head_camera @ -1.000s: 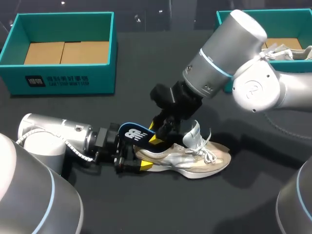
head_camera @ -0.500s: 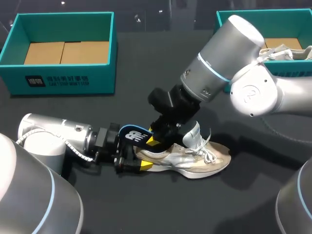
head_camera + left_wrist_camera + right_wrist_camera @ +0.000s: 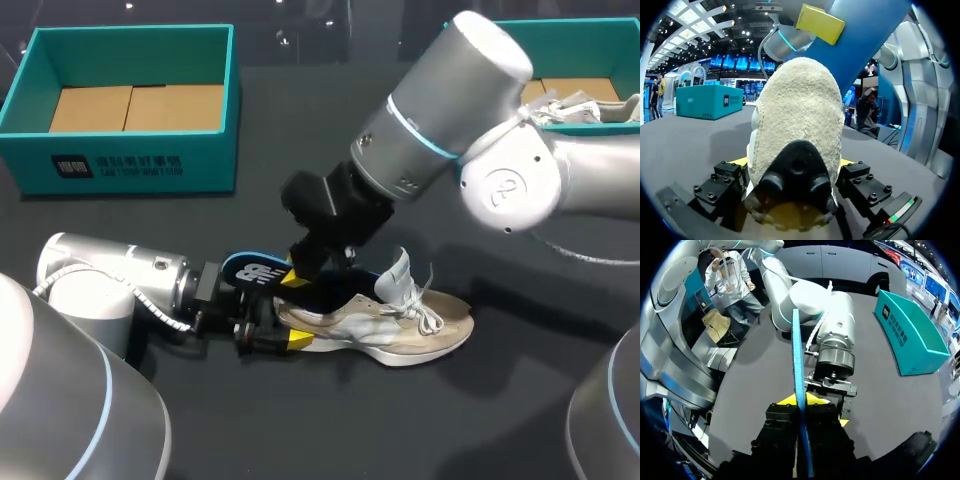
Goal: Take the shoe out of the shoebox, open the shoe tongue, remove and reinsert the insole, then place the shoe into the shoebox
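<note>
The left fingers (image 3: 298,339) clamp the shoe (image 3: 400,325) by its heel, steadying it so the right fingers (image 3: 293,279), pinching the insole (image 3: 250,270), can pull it free.

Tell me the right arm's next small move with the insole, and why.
Probably pull the insole up and back, away from the toe, until its front end clears the shoe. The right gripper is shut on the insole's heel end, its front end seems tucked inside the shoe, and the left gripper clamps the shoe's heel, steadying it.
</note>
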Controlling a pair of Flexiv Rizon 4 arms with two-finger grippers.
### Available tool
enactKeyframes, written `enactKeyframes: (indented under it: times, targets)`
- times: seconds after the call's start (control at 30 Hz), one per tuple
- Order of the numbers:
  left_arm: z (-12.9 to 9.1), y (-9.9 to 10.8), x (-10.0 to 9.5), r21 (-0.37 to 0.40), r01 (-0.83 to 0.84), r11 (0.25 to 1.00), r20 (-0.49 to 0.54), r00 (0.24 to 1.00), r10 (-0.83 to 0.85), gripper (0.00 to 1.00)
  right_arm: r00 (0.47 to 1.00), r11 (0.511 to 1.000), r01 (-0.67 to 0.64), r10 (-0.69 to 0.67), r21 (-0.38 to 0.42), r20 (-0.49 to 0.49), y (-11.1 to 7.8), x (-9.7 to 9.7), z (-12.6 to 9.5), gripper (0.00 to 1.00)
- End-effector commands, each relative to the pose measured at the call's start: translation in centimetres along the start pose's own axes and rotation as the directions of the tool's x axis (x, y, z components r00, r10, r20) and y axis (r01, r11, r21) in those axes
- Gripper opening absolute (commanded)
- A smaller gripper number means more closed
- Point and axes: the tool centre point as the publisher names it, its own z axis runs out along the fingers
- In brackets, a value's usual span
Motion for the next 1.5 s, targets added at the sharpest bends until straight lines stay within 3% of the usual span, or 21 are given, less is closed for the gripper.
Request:
enactKeyframes:
  times: [0.03, 0.23, 0.4, 0.5, 0.57, 0.6, 1.1, 1.23, 1.4, 1.5]
  targets:
    - [-0.1, 0.3, 0.1, 0.001, 0.001, 1.0, 0.003, 1.0, -0.001, 0.0, 1.0, 0.999, -0.004, 0.003, 0.044, 0.014, 1.0, 0.4, -0.4, 0.0]
    - [-0.1, 0.3, 0.1, 0.001, 0.001, 1.0, 0.003, 1.0, -0.001, 0.0, 1.0, 0.999, -0.004, 0.003, 0.044, 0.014, 1.0, 0.4, -0.4, 0.0]
    - [-0.1, 0.3, 0.1, 0.001, 0.001, 1.0, 0.003, 1.0, -0.001, 0.0, 0.999, 0.999, 0.041, -0.042, 0.029, 0.028, 4.0, 1.0, -3.0, 0.0]
    - [-0.1, 0.3, 0.1, 0.001, 0.001, 1.0, 0.003, 1.0, -0.001, 0.0, 0.999, 0.998, 0.046, -0.045, -0.052, 0.013, 5.3, 1.7, -5.7, 0.0]
    - [-0.1, 0.3, 0.1, 0.001, 0.001, 1.0, 0.003, 1.0, -0.001, 0.0, 0.999, 0.975, 0.031, -0.033, -0.22, -0.002, 6.3, 2.2, -7.9, 0.0]
    - [-0.1, 0.3, 0.1, 0.001, 0.001, 1.0, 0.003, 1.0, -0.001, 0.0, 1.0, 0.969, 0.019, -0.017, -0.247, 0.01, 6.9, 2.5, -9.1, 0.0]
    - [-0.1, 0.3, 0.1, 0.001, 0.001, 1.0, 0.003, 1.0, -0.001, 0.0, 1.0, 0.969, 0.019, -0.017, -0.247, 0.01, 6.9, 2.5, -9.1, 0.0]
    - [-0.1, 0.3, 0.1, 0.001, 0.001, 1.0, 0.003, 1.0, -0.001, 0.0, 0.998, 0.941, -0.064, 0.068, -0.334, -0.002, 6.2, 4.1, -12.5, 0.0]
    - [-0.1, 0.3, 0.1, 0.001, 0.001, 1.0, 0.003, 1.0, -0.001, 0.0, 0.996, 0.831, -0.083, 0.078, -0.55, -0.032, 3.3, 6.4, -16.6, 0.0]
    - [-0.1, 0.3, 0.1, 0.001, 0.001, 1.0, 0.003, 1.0, -0.001, 0.0, 0.981, 0.859, -0.173, 0.194, -0.482, -0.006, 3.2, 6.8, -17.2, 0.0]
